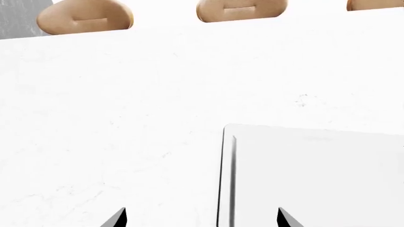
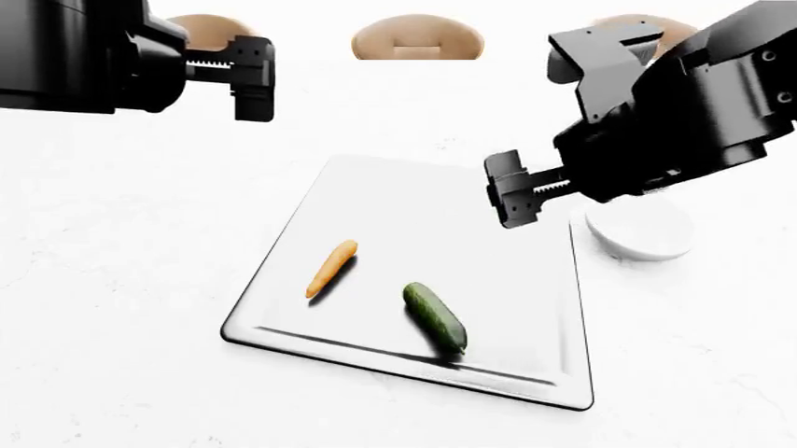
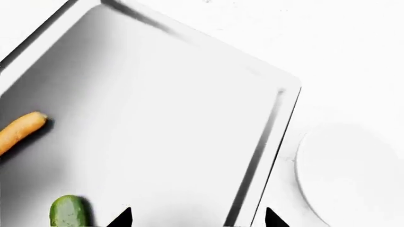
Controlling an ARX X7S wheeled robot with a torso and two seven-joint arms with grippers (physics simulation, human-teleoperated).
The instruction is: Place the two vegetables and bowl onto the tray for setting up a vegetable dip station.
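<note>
White tabletop fills the left wrist view: left gripper (image 1: pixel 200 218) released and empty over the tray's (image 1: pixel 315 165) far-left corner, well apart from the bowl. Head view: carrot (image 2: pixel 331 268) and cucumber (image 2: pixel 434 317) already on tray, bowl (image 2: pixel 639 231) still on the table just off its right rim, nearest the right gripper (image 2: pixel 513 201). Right wrist view: right gripper (image 3: pixel 196 218) released, empty, straddling the rim with the bowl (image 3: pixel 353 175) just beside and clear table beyond it, so I'd say the right arm takes it.

Both arms are matte black, built from blocky, angular housings. The left gripper (image 2: pixel 237 79) and right gripper (image 2: pixel 513 201) each carry a toothed silver rack between black rectangular fingers with pointed tips.
</note>
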